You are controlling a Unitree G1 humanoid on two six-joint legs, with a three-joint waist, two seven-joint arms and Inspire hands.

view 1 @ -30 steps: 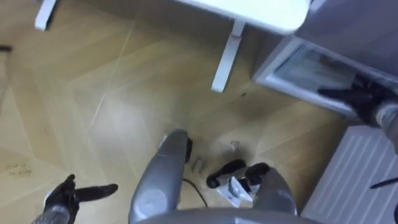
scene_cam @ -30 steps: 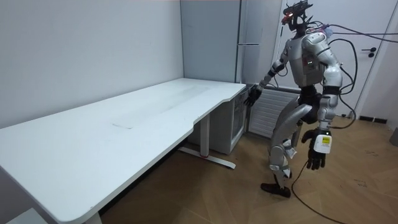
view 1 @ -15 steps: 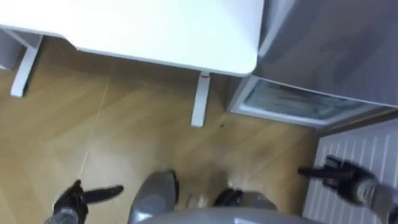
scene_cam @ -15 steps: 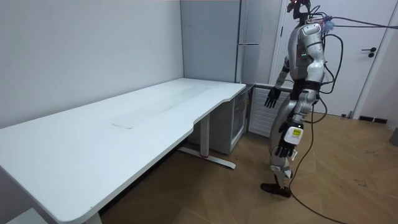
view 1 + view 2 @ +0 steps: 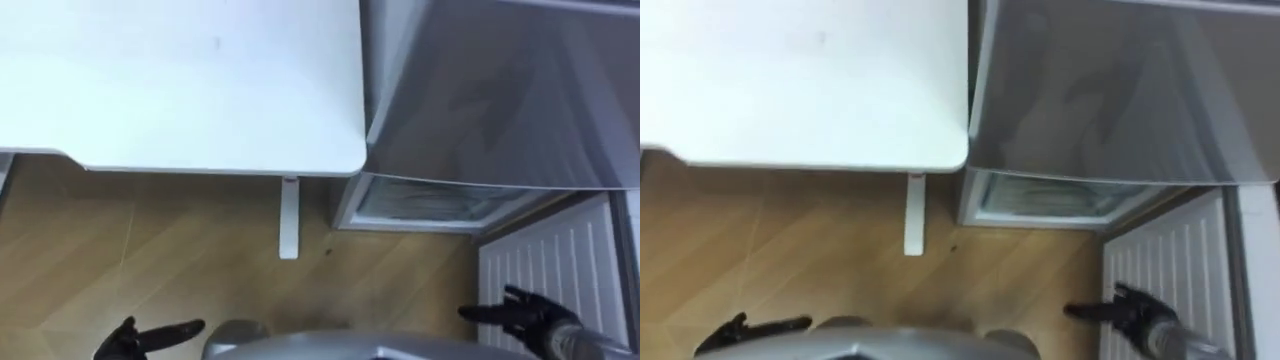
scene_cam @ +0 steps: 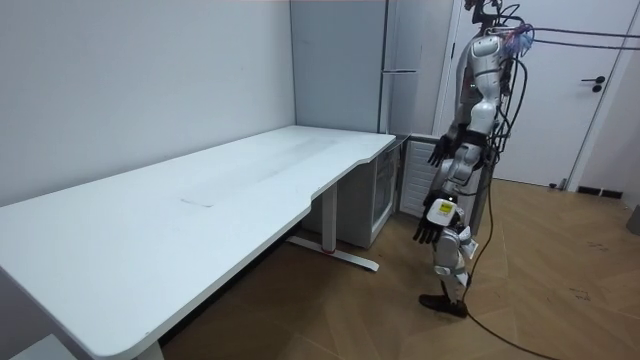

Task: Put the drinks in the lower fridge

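In front of the lower fridge (image 5: pixel 430 203), left hand (image 5: pixel 140 338) and right hand (image 5: pixel 525 313) hang straight-fingered and empty, so the task looks barely started.

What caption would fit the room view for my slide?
A humanoid robot stands by the tall fridge beside the white desk, left robot hand and right robot hand open and empty.

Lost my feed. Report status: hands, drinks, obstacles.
Left hand open, empty. Right hand open, empty, by the open fridge door. No drink held. Lower fridge ahead, between desk and its open door.
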